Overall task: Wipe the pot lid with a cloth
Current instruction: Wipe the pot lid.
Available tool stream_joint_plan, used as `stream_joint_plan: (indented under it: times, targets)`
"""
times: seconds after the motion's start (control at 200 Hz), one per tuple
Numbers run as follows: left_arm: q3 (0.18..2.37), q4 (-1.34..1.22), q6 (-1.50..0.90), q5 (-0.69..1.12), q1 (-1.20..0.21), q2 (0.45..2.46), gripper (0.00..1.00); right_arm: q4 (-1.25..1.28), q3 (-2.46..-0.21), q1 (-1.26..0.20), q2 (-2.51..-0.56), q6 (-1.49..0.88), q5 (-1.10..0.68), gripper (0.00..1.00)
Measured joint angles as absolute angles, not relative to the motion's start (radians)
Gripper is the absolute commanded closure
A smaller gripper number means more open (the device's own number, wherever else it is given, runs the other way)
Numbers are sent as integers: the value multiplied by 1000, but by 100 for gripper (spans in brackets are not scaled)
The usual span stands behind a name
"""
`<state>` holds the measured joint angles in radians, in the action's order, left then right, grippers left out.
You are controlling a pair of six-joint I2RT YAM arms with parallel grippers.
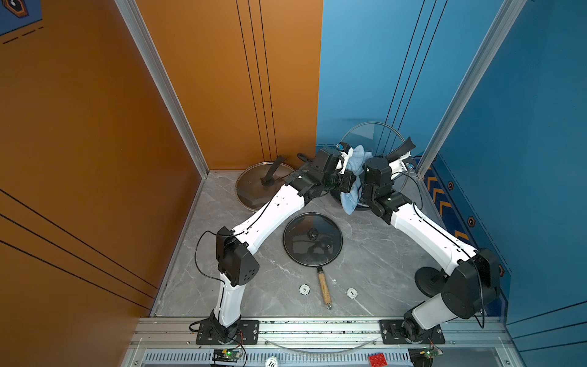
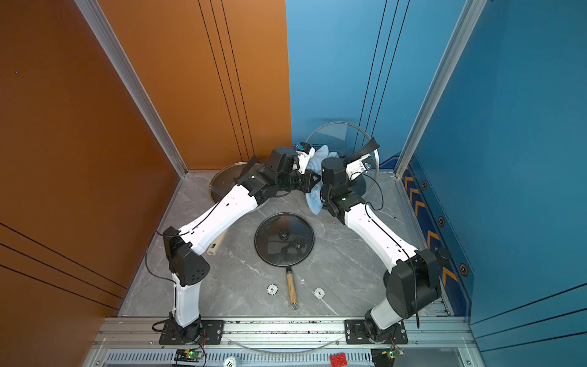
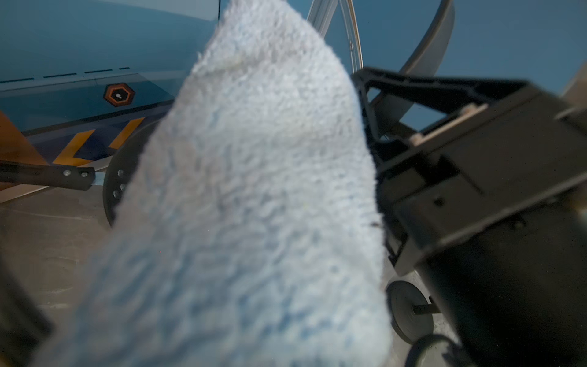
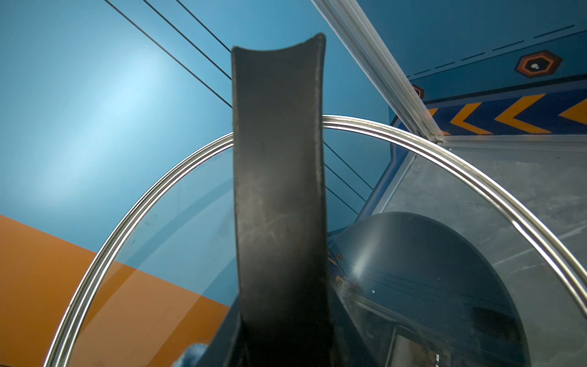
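A glass pot lid (image 1: 368,136) (image 2: 336,136) with a steel rim stands lifted on edge at the back right, near the blue wall. My right gripper (image 1: 393,158) (image 2: 358,161) is shut on its black handle (image 1: 402,148) (image 4: 279,159); the jaws themselves are hidden behind that handle in the right wrist view. My left gripper (image 1: 352,161) (image 2: 313,162) is shut on the light-blue cloth (image 1: 357,157) (image 2: 317,159), which lies against the lid's left side and hangs down. The cloth (image 3: 254,190) fills the left wrist view and hides the jaws.
A second glass lid (image 1: 257,187) lies at the back left. A dark lid sits on a pan (image 1: 313,238) with a wooden handle (image 1: 324,287) in the middle. Two white chips (image 1: 304,289) (image 1: 351,293) lie near the front. A dark pan (image 4: 413,270) sits under the raised lid. Walls stand close.
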<state>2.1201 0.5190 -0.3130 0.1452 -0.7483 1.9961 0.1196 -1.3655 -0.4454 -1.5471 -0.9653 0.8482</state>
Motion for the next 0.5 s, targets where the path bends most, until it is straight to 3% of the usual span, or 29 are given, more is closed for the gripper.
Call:
stream_joint_plan:
  times: [0.235, 0.5]
  targets:
    - [2035, 582, -220, 65, -741, 1974, 76, 95, -1394, -358, -1547, -703, 812, 100]
    - [1882, 617, -206, -83, -514, 1827, 76, 56, -1394, -332, -1604, -428, 667, 100]
